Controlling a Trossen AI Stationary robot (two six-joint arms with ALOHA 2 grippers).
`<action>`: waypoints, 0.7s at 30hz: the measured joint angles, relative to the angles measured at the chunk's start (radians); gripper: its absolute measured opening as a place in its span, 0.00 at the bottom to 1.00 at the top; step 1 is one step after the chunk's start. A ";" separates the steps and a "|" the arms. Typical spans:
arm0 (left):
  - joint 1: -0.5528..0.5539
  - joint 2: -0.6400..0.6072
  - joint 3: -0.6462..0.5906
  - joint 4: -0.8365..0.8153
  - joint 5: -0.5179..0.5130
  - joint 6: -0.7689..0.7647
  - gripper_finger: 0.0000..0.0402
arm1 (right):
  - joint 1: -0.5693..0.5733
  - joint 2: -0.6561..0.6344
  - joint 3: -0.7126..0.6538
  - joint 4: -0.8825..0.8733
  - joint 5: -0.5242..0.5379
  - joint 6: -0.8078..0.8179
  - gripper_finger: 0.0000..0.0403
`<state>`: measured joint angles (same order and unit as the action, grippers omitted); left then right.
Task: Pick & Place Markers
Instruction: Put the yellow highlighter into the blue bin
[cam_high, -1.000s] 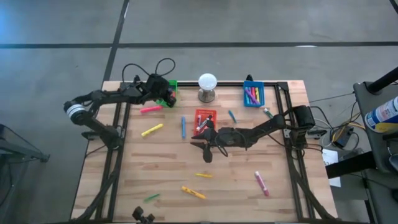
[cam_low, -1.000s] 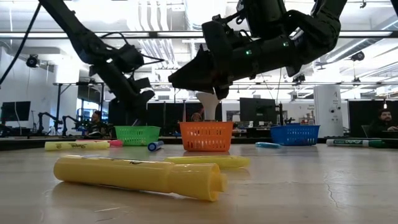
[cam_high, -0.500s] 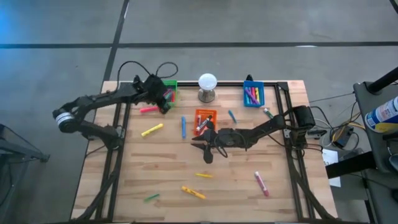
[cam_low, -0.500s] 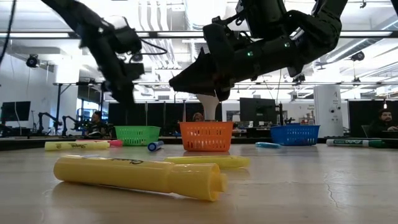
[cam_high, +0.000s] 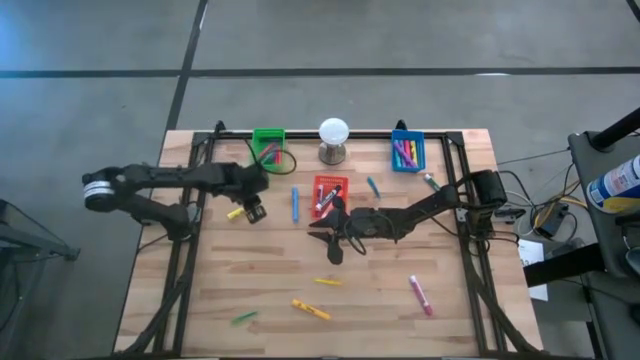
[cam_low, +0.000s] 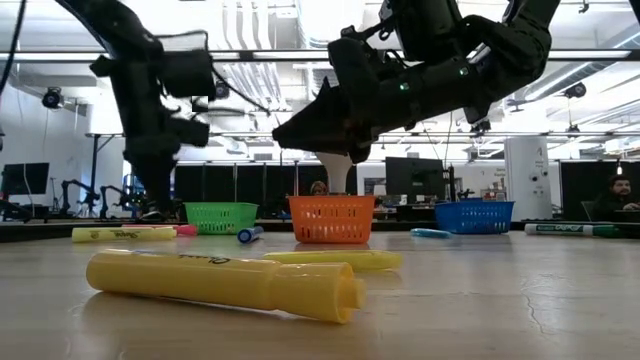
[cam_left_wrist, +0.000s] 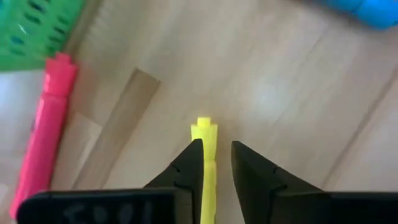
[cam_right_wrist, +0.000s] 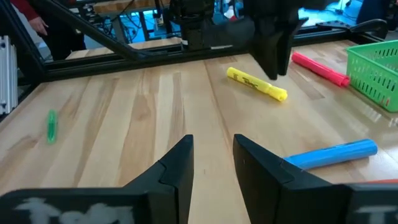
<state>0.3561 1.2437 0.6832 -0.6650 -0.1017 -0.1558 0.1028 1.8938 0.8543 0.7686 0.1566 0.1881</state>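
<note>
The left gripper (cam_left_wrist: 216, 146) is low over the table (cam_high: 250, 270), its two fingers part open above one yellow marker (cam_left_wrist: 204, 130). The marker lies flat on the wood, and its capped end pokes out past the fingertips. The fingers are still above it, not around it. This marker is on the left half of the table, in front of the green bin (cam_high: 268, 143). One pink marker (cam_left_wrist: 43, 143) lies just beside it, close to that bin.

Seven more loose markers lie farther out, which makes nine on the wood:
- a blue marker (cam_high: 295, 203) near the middle
- a light blue marker (cam_high: 373, 186) beside the red bin (cam_high: 330, 188)
- a dark-tipped marker (cam_high: 430, 181) by the right rail
- a short yellow marker (cam_high: 327, 281)
- a second pink marker (cam_high: 421, 294)
- a yellow-orange marker (cam_high: 311, 309)
- a green marker (cam_high: 243, 318) near the front edge

Three bins stand along the back. The blue bin (cam_high: 407, 150) holds several pink, purple and yellow markers, packed too tightly to count. The green and red bins each hold a few. One white ball on a grey stand (cam_high: 333, 138) sits between the green bin and the blue one.

The right gripper (cam_right_wrist: 213, 140) hangs above the table's middle, just in front of the red bin. Its fingers are apart with only bare wood between them.
</note>
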 joint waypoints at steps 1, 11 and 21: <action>0.000 0.018 -0.001 0.001 0.001 0.000 0.21 | 0.000 0.000 0.000 -0.002 0.000 -0.001 0.27; 0.004 0.153 -0.001 0.030 -0.030 0.014 0.29 | 0.002 0.000 0.000 -0.004 0.000 -0.004 0.28; -0.004 0.175 0.003 0.080 -0.058 0.058 0.19 | 0.006 0.000 0.000 -0.014 0.000 0.012 0.26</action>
<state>0.3518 1.4184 0.6861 -0.5846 -0.1596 -0.0978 0.1089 1.8938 0.8543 0.7544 0.1562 0.2005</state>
